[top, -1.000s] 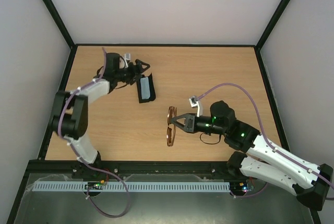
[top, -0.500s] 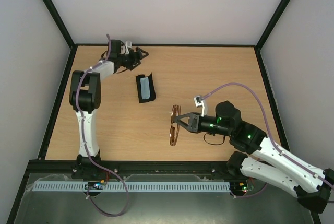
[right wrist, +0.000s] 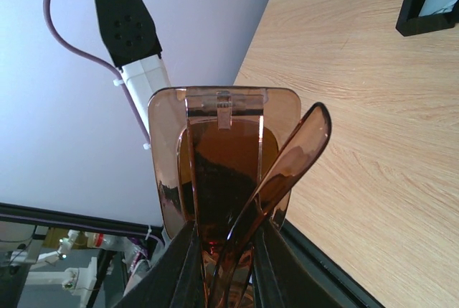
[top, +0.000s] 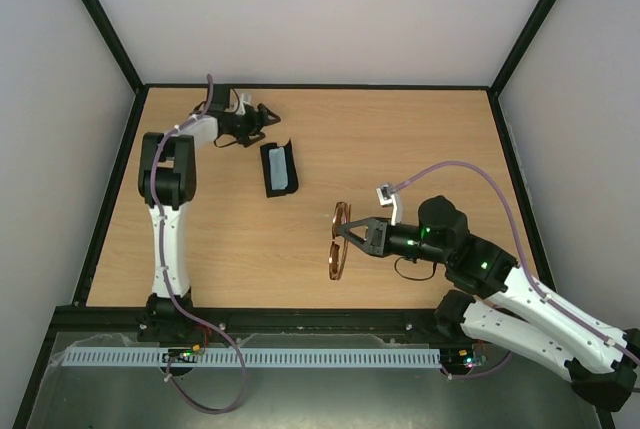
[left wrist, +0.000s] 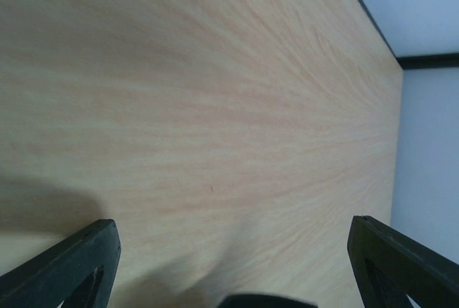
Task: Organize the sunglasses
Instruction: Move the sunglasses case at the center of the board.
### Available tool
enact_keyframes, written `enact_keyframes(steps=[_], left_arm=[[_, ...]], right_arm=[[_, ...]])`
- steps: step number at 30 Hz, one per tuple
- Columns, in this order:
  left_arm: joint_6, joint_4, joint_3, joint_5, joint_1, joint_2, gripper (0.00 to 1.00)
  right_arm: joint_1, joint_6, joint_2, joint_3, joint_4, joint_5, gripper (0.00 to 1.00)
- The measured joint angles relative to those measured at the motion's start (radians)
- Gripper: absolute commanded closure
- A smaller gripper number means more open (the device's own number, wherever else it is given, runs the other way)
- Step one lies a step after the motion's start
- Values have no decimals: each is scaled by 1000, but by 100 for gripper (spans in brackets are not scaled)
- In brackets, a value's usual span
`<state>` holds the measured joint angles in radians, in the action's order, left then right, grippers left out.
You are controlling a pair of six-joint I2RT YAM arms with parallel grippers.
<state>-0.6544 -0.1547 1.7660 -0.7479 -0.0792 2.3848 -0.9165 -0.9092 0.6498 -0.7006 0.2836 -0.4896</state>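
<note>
The sunglasses (top: 338, 241) are folded, with one temple arm lying slantwise across the lens. They stand on edge, nearer the arm bases than the case (top: 266, 169) and to its right, well apart from it. The right fingers (right wrist: 176, 268) are clamped on them at the end nearest the wrist, so most of the frame sticks out past the tips. From the wrist view they seem to hang clear of the surface (top: 420, 139), though I cannot be sure.

The case lies open with a pale blue cloth (top: 283, 171) inside it. The left fingers (left wrist: 93, 258) are spread wide with nothing between them, hovering just past the case's far end and a little to its left.

The step in hand looks like reaching for the case with the left gripper, to bring it to the sunglasses. To lay the sunglasses in it well afterwards:

- Hold the grip firm but light, because the frame is thin and the slanted temple arm could spring or twist.
- Turn the wrist so the long side of the sunglasses runs along the long side of the case before lowering them.
- Come down over the middle of the case, so that neither the lens edge nor the temple tip catches on the rim.
- Lay them on the cloth, and only then part the fingers.
- Let the left fingers steady the case at its far end if it starts to slide.
</note>
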Motion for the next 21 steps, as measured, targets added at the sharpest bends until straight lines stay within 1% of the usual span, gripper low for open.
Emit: enact_keyframes(steps=[8, 16, 21], left_arm=[[20, 63, -197, -15, -55, -113, 11], [16, 154, -442, -12, -113, -257, 11], [2, 204, -531, -7, -154, -308, 11]], right_arm=[[0, -19, -24, 0, 2, 0, 90], [0, -42, -79, 12, 4, -1, 90], [0, -58, -106, 28, 7, 0, 91]])
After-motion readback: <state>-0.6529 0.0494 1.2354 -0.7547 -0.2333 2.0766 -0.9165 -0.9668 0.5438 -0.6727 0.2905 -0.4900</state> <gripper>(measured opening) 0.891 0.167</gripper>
